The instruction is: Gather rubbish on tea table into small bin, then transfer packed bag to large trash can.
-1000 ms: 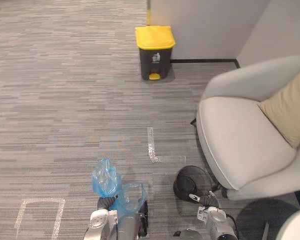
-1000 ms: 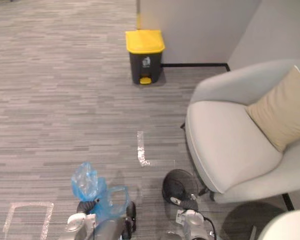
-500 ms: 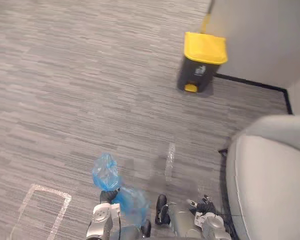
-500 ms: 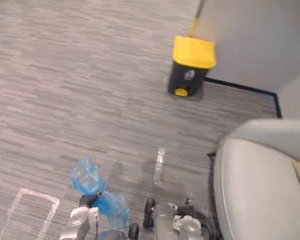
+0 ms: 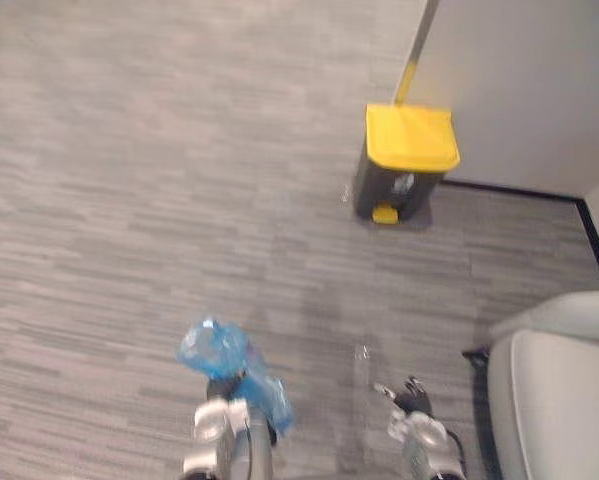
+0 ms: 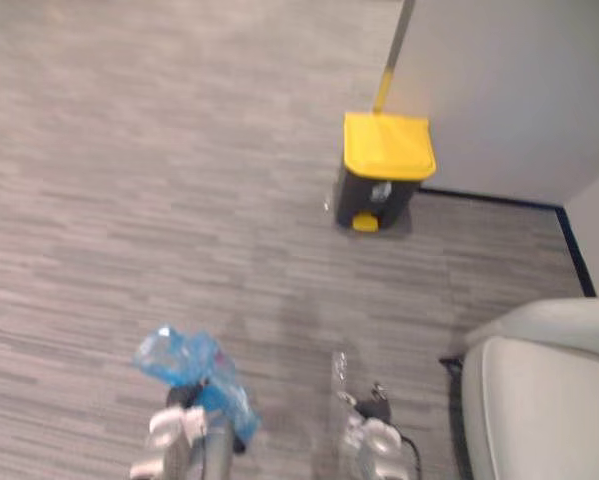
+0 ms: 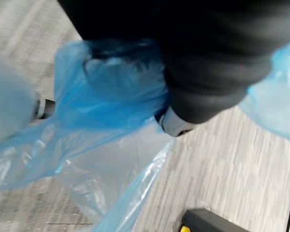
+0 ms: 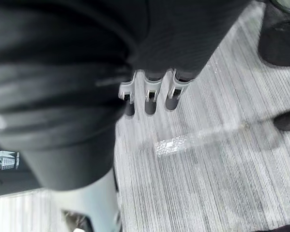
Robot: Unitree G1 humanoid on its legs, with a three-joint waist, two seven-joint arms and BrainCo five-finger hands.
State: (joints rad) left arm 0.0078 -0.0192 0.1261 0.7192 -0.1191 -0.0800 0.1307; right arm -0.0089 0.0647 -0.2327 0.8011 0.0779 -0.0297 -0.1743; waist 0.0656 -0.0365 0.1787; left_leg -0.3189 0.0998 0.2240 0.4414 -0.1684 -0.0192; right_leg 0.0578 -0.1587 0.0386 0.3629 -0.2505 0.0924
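The view has swung left and forward: the yellow-lidded bin (image 5: 406,160) now shows closer and right of centre, the armchair (image 5: 559,390) cut down to a near-right corner. The blue bag (image 5: 219,350) hangs narrower from the left hand (image 5: 222,388), less spread to the right

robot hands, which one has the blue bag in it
The left robot hand: the blue bag is bunched in its grip and sticks out past it. The right robot hand holds nothing, its fingers relaxed.
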